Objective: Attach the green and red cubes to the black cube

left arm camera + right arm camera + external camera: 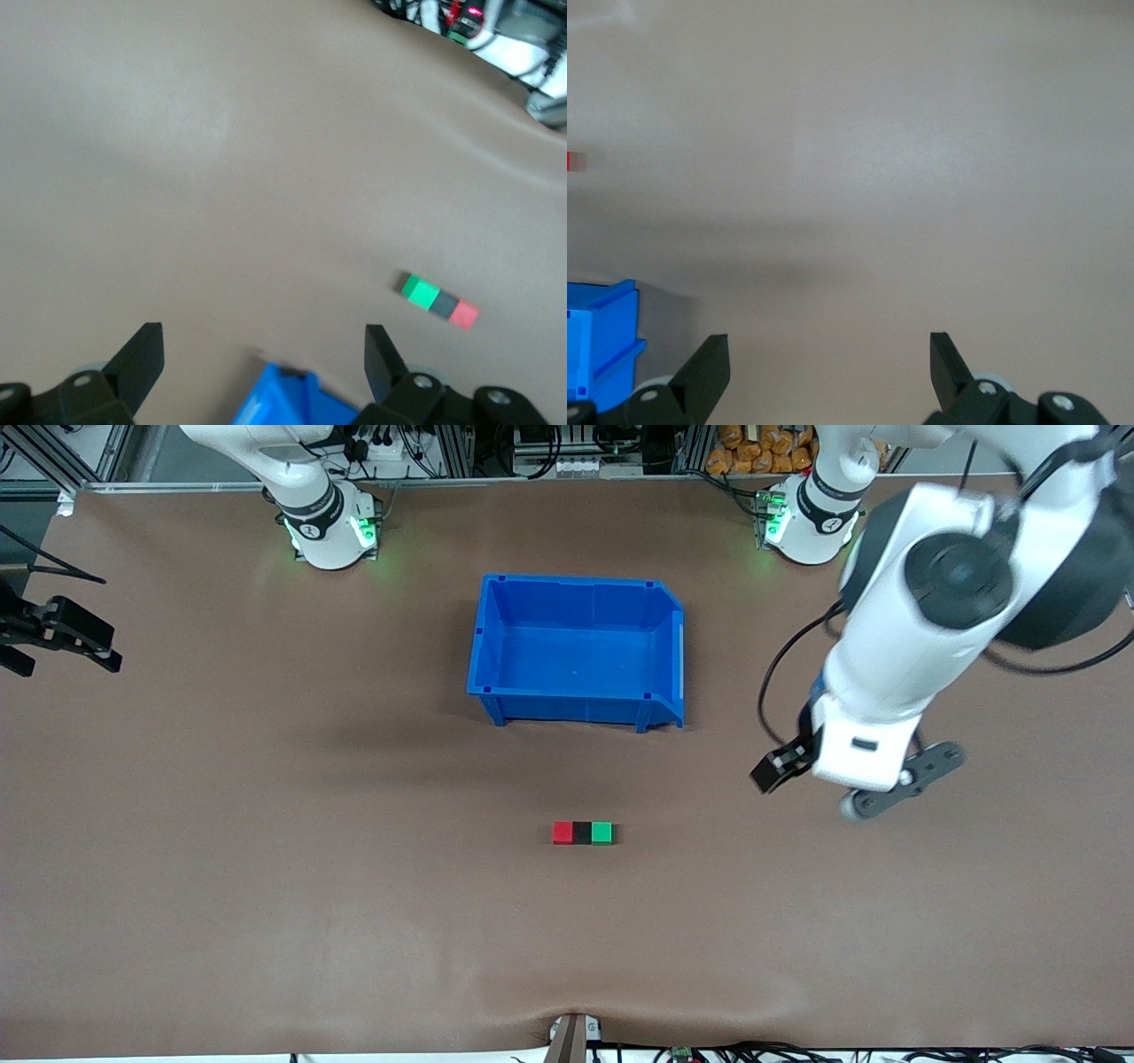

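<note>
In the front view you see the red cube [563,833], black cube [581,833] and green cube [601,833] touching in one row on the surface [266,868], nearer the camera than the blue bin [576,646]. Your left wrist view shows the left hand [264,354] spread, holding nothing, above the surface beside that row. Your right wrist view shows the right hand [829,359] spread over bare surface beside the bin.

A brown table [266,824] carries a blue bin [578,701] at upper centre; below it, the red cube [563,833], black cube [581,833] and green cube [601,833] sit touching in a row.
</note>
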